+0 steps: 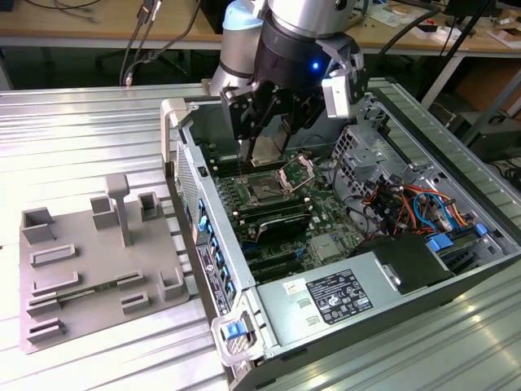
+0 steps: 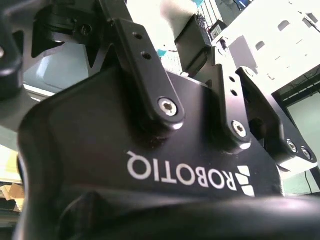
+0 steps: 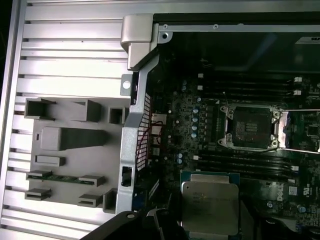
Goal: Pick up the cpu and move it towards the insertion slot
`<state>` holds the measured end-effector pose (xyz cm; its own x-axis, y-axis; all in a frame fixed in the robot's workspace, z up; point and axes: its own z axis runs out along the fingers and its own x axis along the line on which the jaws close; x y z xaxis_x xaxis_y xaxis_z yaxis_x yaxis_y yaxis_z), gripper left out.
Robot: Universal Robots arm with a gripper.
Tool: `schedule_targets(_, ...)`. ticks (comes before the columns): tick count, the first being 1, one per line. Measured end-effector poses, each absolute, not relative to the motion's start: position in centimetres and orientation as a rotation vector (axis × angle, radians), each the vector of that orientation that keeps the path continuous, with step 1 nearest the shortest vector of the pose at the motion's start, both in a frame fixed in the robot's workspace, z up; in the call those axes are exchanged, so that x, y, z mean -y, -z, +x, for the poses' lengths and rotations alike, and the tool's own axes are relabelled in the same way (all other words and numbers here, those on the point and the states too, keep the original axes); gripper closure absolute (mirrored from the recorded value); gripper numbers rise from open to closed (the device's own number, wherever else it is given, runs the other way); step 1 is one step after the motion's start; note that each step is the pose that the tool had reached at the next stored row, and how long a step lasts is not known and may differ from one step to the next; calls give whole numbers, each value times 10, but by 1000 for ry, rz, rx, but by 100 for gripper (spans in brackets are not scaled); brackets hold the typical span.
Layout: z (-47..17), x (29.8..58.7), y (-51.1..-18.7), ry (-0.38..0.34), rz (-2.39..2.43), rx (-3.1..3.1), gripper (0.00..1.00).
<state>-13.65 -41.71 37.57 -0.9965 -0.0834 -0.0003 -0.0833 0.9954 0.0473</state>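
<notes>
In the first wrist view the cpu point(image 3: 210, 207), a flat square chip with a pale silver top, hangs above the motherboard with dark finger shapes on both sides of it. In the exterior view my gripper point(image 1: 262, 155) reaches down into the open computer case, shut on the cpu point(image 1: 269, 148), which shows as a pale piece between the fingers. The insertion slot point(image 1: 267, 190) lies just below and slightly towards the exterior view's right of the fingertips. Its dark square centre point(image 3: 250, 127) is uncovered and its metal bracket plate point(image 1: 298, 171) is hinged up.
A grey plastic tray point(image 1: 98, 261) with raised blocks sits on the ribbed metal table outside the case wall point(image 1: 183, 163). Long black memory slots point(image 1: 277, 218) flank the socket. Cable bundles point(image 1: 407, 204) and a power supply point(image 1: 334, 297) crowd the case on the exterior view's right.
</notes>
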Motion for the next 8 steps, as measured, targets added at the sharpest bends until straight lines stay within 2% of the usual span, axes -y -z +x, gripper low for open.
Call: schedule_targets(8, -129, 417, -374, 74, 131, 3136, 45)
